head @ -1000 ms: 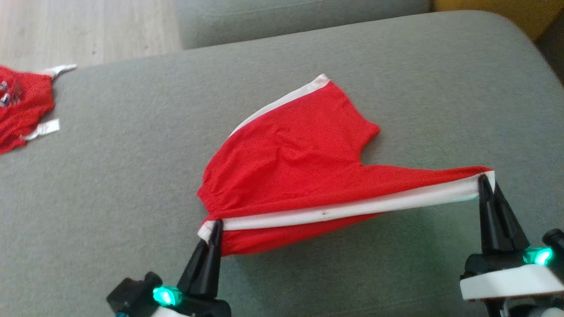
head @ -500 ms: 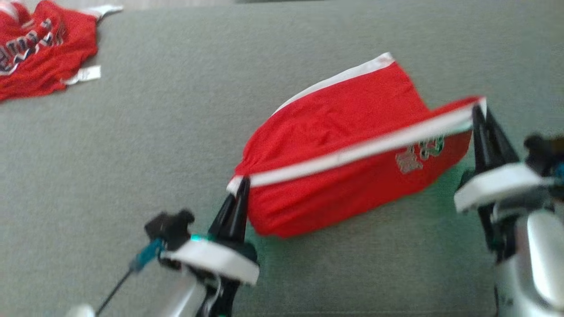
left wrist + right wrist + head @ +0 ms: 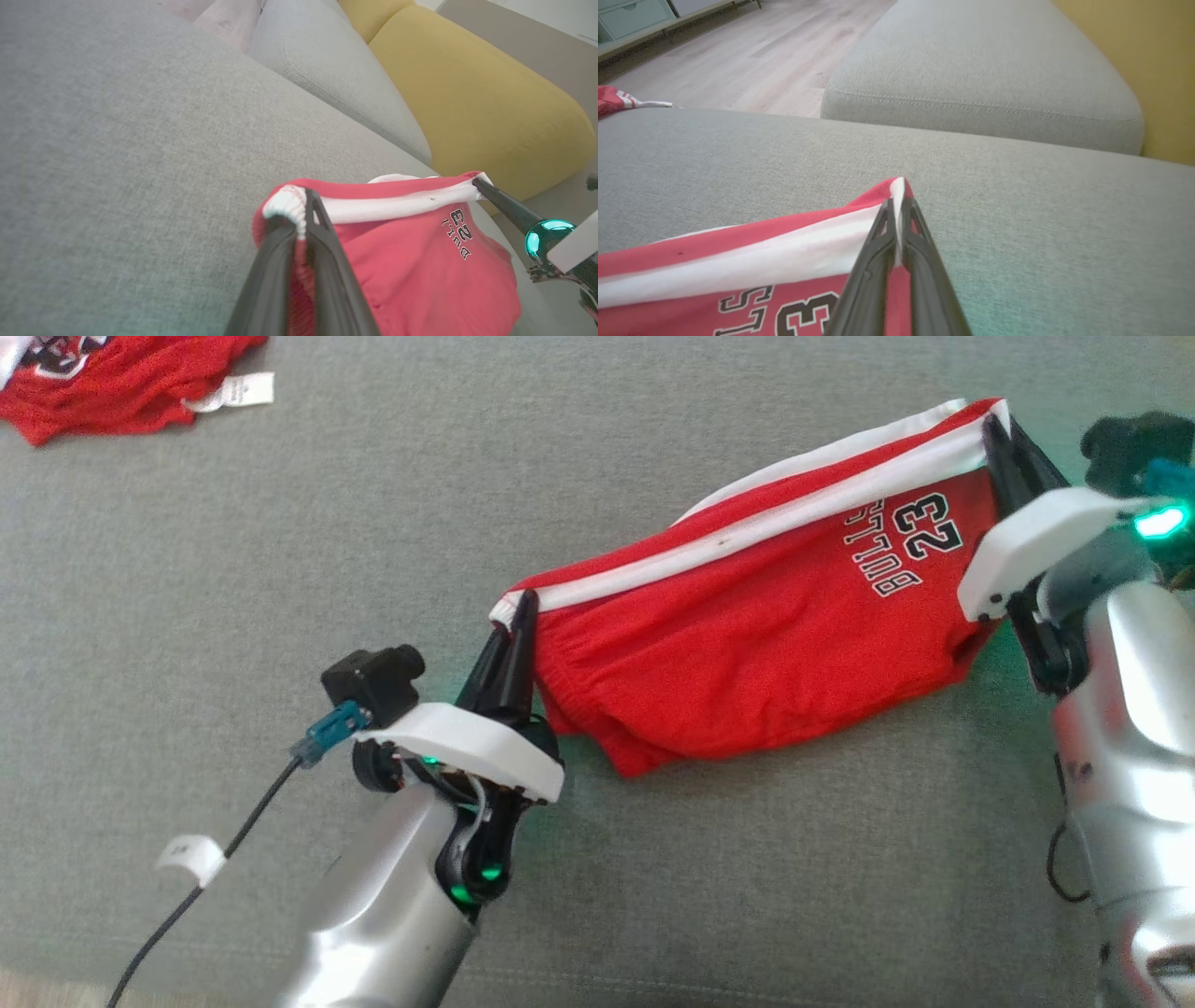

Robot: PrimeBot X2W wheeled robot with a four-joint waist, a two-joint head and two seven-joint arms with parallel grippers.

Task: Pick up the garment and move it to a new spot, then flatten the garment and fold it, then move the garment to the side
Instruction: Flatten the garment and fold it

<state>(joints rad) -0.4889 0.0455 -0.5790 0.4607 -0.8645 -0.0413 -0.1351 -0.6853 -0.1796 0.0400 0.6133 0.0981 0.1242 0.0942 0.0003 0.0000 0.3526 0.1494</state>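
– Left gripper [image 3: 523, 611]: what has it got?
– Its two dark fingers [image 3: 273, 280] are pressed together on the gathered waist corner of the red shorts [image 3: 766, 635]; bunched white elastic [image 3: 285, 207] sits right at its tips.
– And the right gripper [image 3: 994, 429]?
– Pinched tight as well, on the far end of the white stripe [image 3: 747, 527]; a sliver of white shows between its fingers in the right wrist view.
– So where are the shorts?
– Strung between the two grippers; the stripe runs taut from one set of tips to the other; the red body sags beneath that line over the grey cushion [image 3: 280, 569]; whether the lowest fold touches it I cannot tell; the print "BULLS 23" [image 3: 910, 546] sits just beside the right gripper, tilted.
– Anything else near?
– Well off to the left of the left gripper, a second red garment [image 3: 112, 383] lies crumpled on the same cushion, a white label [image 3: 238, 392] at its edge; ahead of the right gripper's tips, another grey cushion [image 3: 980, 70], with wooden floor [image 3: 761, 56] to its left.
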